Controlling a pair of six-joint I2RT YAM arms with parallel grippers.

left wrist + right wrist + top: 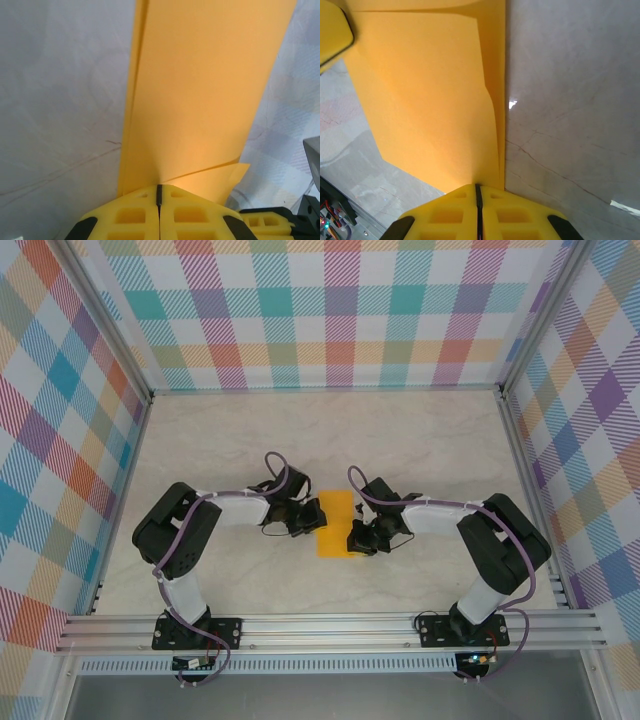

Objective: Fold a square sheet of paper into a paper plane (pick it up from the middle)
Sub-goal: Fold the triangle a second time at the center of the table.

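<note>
At the centre of the table (420, 440), between the 2 arms, lies the square sheet of paper (335, 523), folded to a narrow rectangle. The left gripper is shut and empty on top of it, near its left edge; its right edge is clenched in the right gripper (358, 537).

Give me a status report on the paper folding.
Left gripper, jaws shut and empty, on top of the paper. Right gripper, jaws shut on the paper, opposite side. Paper folded over, no plane yet. Nothing in the way.

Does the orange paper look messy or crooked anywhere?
A little. The square sheet of paper is folded over, but its layers don't line up: near the left hand one corner pokes out sideways. Near the right hand the top layer's edge bows. No tears visible.
</note>
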